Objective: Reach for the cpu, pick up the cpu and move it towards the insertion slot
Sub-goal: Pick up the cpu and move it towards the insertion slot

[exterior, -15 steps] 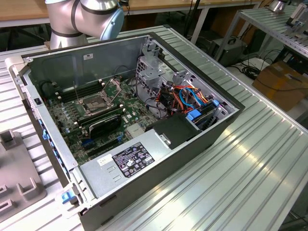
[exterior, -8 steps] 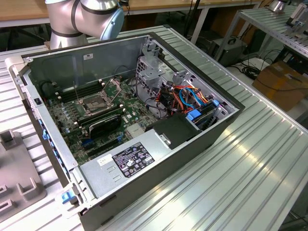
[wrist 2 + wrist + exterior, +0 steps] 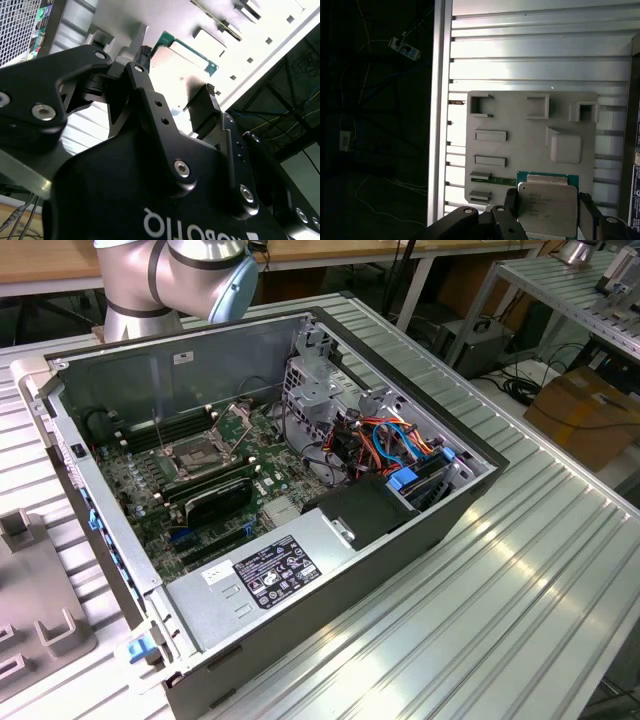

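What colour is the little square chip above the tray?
The cpu is silver-grey with a green edge, clearest in the first wrist view.

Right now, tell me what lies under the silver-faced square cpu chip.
Under the silver-faced square cpu is a flat grey moulded fixture plate, lying on the ribbed metal table. The chip hides the plate's surface directly beneath it.

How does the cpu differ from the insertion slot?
The cpu is a flat silver-grey square with a green rim; the insertion slot is a shiny frame around a dark centre. The cpu is held between the gripper's fingers above the grey plate; the insertion slot sits inside the computer case. Both are square.
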`<state>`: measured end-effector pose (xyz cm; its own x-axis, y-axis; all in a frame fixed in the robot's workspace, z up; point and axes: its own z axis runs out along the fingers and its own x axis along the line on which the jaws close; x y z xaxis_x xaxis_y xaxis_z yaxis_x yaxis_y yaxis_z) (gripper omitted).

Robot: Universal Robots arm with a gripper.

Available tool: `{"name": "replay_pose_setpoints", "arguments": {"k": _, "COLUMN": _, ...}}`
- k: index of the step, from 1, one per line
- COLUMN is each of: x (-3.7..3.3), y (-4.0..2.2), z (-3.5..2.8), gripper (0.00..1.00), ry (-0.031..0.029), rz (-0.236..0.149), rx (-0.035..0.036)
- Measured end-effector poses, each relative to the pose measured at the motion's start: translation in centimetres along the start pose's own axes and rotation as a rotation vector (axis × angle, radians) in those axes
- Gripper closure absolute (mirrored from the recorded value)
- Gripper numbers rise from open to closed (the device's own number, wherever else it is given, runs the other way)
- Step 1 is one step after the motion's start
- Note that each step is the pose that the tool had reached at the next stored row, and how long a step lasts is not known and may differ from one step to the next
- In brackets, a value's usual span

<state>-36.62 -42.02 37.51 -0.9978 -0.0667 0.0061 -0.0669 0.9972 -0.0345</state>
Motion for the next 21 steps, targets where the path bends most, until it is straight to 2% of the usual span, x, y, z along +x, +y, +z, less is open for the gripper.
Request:
{"name": "replay_pose_setpoints", "arguments": {"k": 2, "x": -0.02, "y": 0.00, "z": 0.00, "gripper": 0.45, "ry": 0.0000, "rz": 0.000, "rx": 0.0000}}
{"name": "replay_pose_setpoints", "arguments": {"k": 11, "x": -1.87, "y": -0.12, "z": 0.00, "gripper": 0.45, "ry": -0.0001, "rz": 0.000, "rx": -0.0001}}
{"name": "replay_pose_setpoints", "arguments": {"k": 13, "x": -2.05, "y": -0.10, "z": -0.01, "gripper": 0.45, "ry": 0.0000, "rz": 0.000, "rx": -0.0005}}
{"name": "replay_pose_setpoints", "arguments": {"k": 16, "x": -2.38, "y": -0.09, "z": -0.02, "gripper": 0.45, "ry": -0.0009, "rz": 0.000, "rx": -0.0129}}
{"name": "replay_pose_setpoints", "arguments": {"k": 21, "x": -3.05, "y": -0.11, "z": -0.02, "gripper": 0.45, "ry": -0.0009, "rz": 0.000, "rx": -0.0135}}
